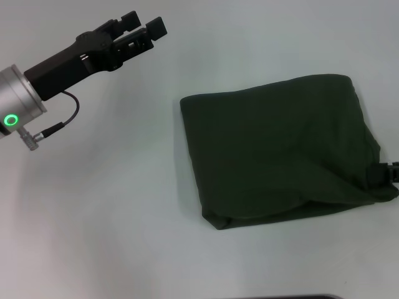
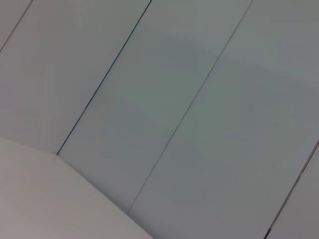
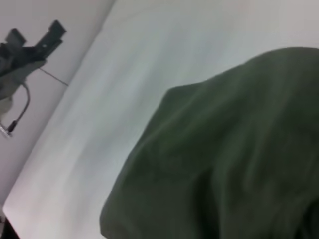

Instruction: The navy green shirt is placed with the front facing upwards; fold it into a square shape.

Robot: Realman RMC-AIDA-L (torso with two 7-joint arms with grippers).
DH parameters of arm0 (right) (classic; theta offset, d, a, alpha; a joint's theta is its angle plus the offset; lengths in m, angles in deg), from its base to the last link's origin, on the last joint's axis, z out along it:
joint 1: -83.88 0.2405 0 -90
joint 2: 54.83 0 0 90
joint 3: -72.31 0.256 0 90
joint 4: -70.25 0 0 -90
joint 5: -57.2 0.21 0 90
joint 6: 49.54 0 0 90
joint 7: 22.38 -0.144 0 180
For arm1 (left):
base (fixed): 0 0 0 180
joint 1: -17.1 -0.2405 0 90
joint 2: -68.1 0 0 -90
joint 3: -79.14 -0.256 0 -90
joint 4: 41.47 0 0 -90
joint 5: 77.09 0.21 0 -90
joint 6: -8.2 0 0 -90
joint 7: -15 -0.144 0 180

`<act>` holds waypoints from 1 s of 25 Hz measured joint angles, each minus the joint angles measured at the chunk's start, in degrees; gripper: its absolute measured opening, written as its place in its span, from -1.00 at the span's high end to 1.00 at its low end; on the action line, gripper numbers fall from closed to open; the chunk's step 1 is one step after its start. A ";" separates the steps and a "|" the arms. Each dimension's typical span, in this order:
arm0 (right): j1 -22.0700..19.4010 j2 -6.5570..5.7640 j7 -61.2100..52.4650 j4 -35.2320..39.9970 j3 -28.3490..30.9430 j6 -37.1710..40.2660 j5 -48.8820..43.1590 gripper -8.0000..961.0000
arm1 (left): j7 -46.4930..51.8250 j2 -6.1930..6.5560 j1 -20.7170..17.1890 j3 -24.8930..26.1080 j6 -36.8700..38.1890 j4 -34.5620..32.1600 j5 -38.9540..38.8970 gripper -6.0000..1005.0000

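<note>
1. The left claw (image 1: 144,28) hangs in the upper left of the head view, lifted off the table (image 1: 112,205). Its two black fingers (image 1: 156,26) stand fully apart and hold nothing.

2. Behind it, the left arm's silver wrist (image 1: 19,103) shows a green ring light, with a thin black cable looping beneath.

3. The shirt (image 1: 280,149) lies right of centre in the head view, well apart from the left claw. It is a dark green folded bundle, roughly square, plain side up, with no lettering visible.

4. Only a small black part of the right claw (image 1: 391,171) shows at the right edge of the head view, touching the shirt's right side. It is about half open and opening; I cannot tell whether it is gripping cloth.

5. The right wrist view is filled mostly with green cloth close up.

6. Judged risk: the lower edge bulges and the right side is rumpled. If the right claw pulls away while cloth is caught, the top layer may drag and spoil the square.
</note>
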State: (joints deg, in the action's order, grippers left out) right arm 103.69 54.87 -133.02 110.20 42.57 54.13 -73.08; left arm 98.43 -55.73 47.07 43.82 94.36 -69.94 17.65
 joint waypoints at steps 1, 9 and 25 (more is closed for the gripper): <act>-0.06 -0.03 -0.23 0.04 0.58 -0.04 -0.61 0.06 | -0.04 0.00 0.00 0.00 0.05 0.00 0.00 -0.80; -0.31 -0.39 -1.11 0.14 2.86 -0.25 -2.17 -0.22 | -0.12 0.00 0.00 -0.01 -0.13 0.00 -0.01 -0.80; 0.83 0.12 -1.95 -0.45 2.22 -3.07 -2.27 -0.19 | -0.30 0.00 0.09 -0.01 -0.38 0.00 -0.31 -0.80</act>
State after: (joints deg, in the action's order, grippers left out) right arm 104.52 54.99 -134.97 109.76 44.79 51.06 -75.35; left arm 98.13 -55.73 47.16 43.81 93.98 -69.94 17.35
